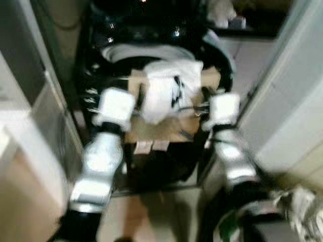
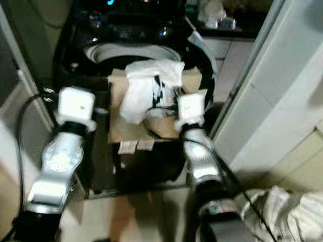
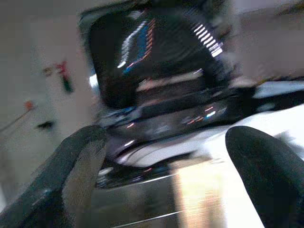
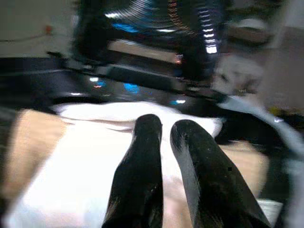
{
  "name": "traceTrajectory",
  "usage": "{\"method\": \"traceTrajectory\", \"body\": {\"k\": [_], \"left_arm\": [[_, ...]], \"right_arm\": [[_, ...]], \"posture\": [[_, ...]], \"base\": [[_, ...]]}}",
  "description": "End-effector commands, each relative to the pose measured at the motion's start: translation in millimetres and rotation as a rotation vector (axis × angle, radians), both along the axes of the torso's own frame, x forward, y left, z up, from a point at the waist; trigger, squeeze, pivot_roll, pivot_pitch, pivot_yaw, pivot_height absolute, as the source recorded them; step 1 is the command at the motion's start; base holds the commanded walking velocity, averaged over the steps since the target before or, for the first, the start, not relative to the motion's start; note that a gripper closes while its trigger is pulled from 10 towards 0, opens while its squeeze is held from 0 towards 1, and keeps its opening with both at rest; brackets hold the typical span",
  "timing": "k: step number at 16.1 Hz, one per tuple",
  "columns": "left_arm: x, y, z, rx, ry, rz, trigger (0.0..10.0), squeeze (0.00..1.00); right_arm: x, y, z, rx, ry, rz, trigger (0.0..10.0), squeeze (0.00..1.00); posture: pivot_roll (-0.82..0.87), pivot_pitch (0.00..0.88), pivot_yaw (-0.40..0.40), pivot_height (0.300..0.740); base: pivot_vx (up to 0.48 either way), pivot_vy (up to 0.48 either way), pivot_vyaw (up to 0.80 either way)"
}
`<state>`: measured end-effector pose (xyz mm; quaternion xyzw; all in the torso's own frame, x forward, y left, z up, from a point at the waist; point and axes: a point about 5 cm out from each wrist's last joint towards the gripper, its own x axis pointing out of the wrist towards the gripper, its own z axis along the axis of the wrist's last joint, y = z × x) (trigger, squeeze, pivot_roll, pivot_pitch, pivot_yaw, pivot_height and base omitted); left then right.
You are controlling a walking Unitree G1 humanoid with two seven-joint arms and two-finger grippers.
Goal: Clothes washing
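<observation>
Black fingers of the right gripper (image 4: 164, 130) are lying almost closed, only a thin slit showing between them, and they are hovering over the white garment (image 4: 90, 161); whether they are pinching the cloth is not showing, since the tips are blurred against it. The left gripper (image 3: 161, 161) is standing wide open with nothing between its fingers (image 3: 78, 166), looking past the box edge toward the lit control panel (image 3: 156, 52) of the washing machine; that glowing panel is appearing in both wrist views as streaked lights, while the head views are giving only the dark machine top (image 1: 146, 30) and its pale drum rim (image 2: 131, 53).

From the head, the white garment with dark markings (image 1: 169, 88) is draping over a cardboard box (image 1: 161, 128) that is sitting in front of the open washer, between the two silver arms; the left gripper is at the box's left side and the right gripper is at its right side, by the cloth. A crumpled pale cloth (image 2: 287, 209) is lying on the floor to the robot's right; a white wall panel (image 2: 282, 91) is rising on that side; everything is blurring.
</observation>
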<state>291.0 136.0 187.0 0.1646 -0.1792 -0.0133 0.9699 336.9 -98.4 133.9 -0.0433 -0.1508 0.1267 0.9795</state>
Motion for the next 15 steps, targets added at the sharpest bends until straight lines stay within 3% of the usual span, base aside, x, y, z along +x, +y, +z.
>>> {"method": "traceTrajectory", "body": {"k": [1,6,8,10,12,14,15], "left_arm": [[-0.9,-10.8,3,-0.01,-0.011,-0.039,10.0,0.0],[-3.5,-11.4,4,-0.02,-0.03,-0.04,10.0,0.0],[-6.9,-7.5,7,-0.008,-0.053,-0.011,10.0,0.0],[-10.0,-3.4,7,-0.012,-0.056,0.002,10.0,0.0],[-16.1,0.1,7,-0.008,-0.052,0.001,10.0,0.0],[-20.9,2.3,7,-0.006,-0.043,0.001,10.0,0.0],[-27.6,7.2,6,0.009,-0.02,-0.004,10.0,0.0]], "right_arm": [[3.2,-15.1,4,-0.014,-0.016,-0.034,10.0,0.0],[-2.7,-7.9,0,0.0,0.001,0.042,10.0,0.0],[-27.1,-10.7,-17,-0.004,0.064,0.147,10.0,0.0],[-46.9,-24.2,-35,-0.014,0.125,0.128,10.0,0.0],[-57.6,-30.6,-36,-0.027,0.12,0.087,10.0,0.0],[-59.6,-25.1,-41,-0.027,0.142,0.098,10.0,0.0],[-52.6,-10.3,-52,-0.003,0.193,0.115,10.0,0.0]], "posture": [[0.03,0.0,-0.066,0.74],[0.04,0.0,-0.073,0.74],[0.05,0.0,-0.085,0.74],[0.06,0.0,-0.086,0.74],[0.07,0.0,-0.063,0.74],[0.08,0.001,-0.043,0.74],[0.1,0.039,0.001,0.74]], "base": [[0.48,0.0,0.0],[0.467,0.0,0.0],[0.0,0.0,0.0],[0.0,0.0,0.0],[0.0,0.0,0.0],[0.0,0.0,0.0],[0.0,0.0,0.0]]}}
